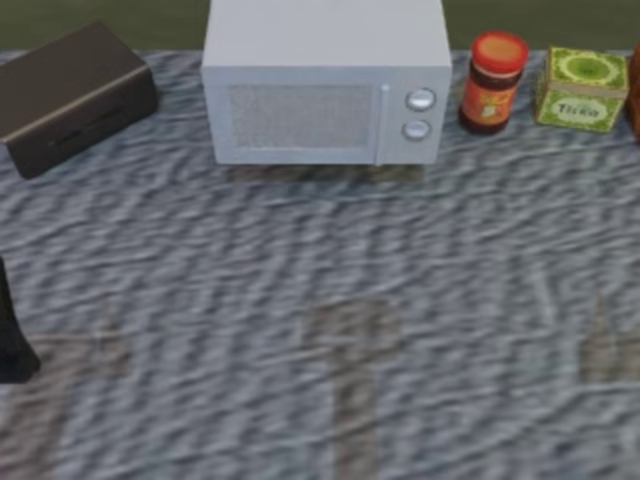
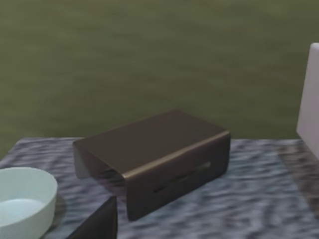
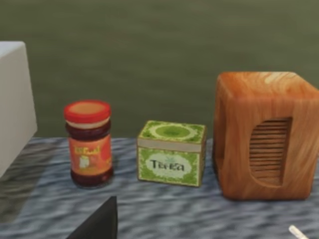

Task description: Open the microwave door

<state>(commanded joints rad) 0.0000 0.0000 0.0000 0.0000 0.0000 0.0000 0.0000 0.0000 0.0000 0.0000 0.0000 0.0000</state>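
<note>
Light-grey panel, mesh-windowed: the microwave door (image 1: pixel 300 118) sits flush with the front of the microwave (image 1: pixel 325 40), slim handle bar at its right edge beside the two silver knobs (image 1: pixel 419 113). No gap shows along any edge.

Location: microwave at the far edge of the table (image 1: pixel 320 330), near the middle, front facing the near side.

Progress, judged: nothing done yet. The door reads as fully closed, and the approach, the grasp on the handle and the swing all remain.

Arms: only a dark piece of the left arm (image 1: pixel 12 340) shows, at the top view's left edge, well apart from the microwave. The right arm is not seen in the top view. Each wrist view shows just a dark wedge at its lower border; whether either gripper is open or closed, or holds anything, I cannot tell. Nothing appears to be held.

Neighbours, left of microwave: dark brown flat box (image 1: pixel 72 95), set at an angle, a clear gap between it and the microwave's side. A white bowl (image 2: pixel 22 204) shows in the left wrist view, nearer that camera than the box.

Neighbours, right: red-lidded jar (image 1: pixel 492 82) just beside the microwave's right side, then a green tea box (image 1: pixel 582 90), then a wooden block (image 3: pixel 264 134) at the far right.

Open room: the whole stretch of patterned cloth in front of the door is bare. Judged: an outward swing meets nothing; the jar crowds only an approach from the right flank.
</note>
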